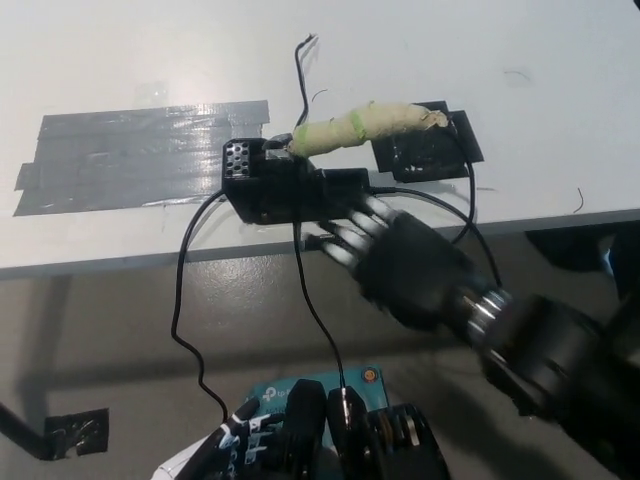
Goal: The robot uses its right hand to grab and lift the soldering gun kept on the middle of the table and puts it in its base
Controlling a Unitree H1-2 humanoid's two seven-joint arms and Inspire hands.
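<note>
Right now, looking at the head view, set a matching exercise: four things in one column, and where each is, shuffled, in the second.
Things
1. soldering gun
2. base
3. right hand
4. left hand

Places
A. at the picture's bottom, below the table
B. resting tilted on the base, its handle wrapped in pale tape
C. off the table's near edge, holding nothing
D. on the table, beside the grey tape patch

Pairs: 1-B, 2-D, 3-C, 4-A
</note>
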